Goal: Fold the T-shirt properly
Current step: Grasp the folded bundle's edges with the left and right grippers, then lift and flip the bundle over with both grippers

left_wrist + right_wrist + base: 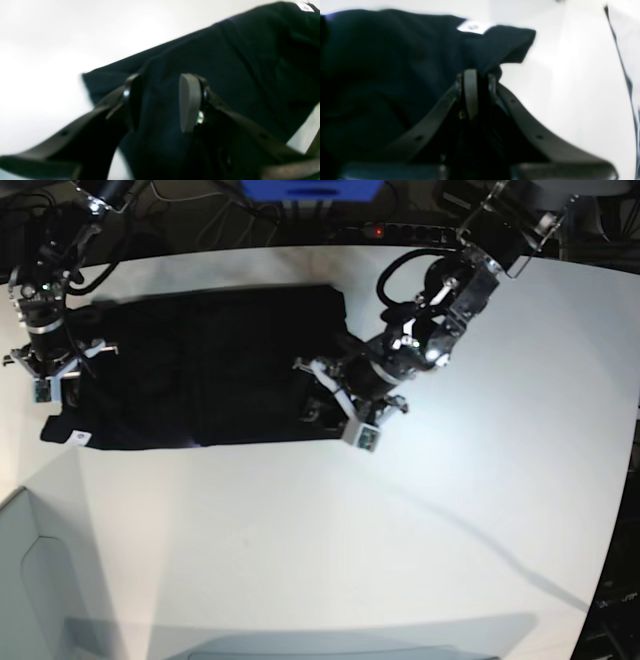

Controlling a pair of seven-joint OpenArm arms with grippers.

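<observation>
While the limp, light shirt (pixel 210 375) is held up over the table (pixel 420 510), the right gripper (pixel 476 82) pinches its tagged edge and the left gripper (pixel 160 100) stays half-open around cloth, holding it; grip hems.

Black T-shirt (pixel 200 380) held up over white table (pixel 400 520), arms at both ends

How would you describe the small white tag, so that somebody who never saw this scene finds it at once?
Look at the white table, over which a large black T-shirt is held spread out. Go to its corner nearest the right gripper, which is shut on the cloth. There sits the small white tag, the only bright patch on the dark fabric.
</observation>
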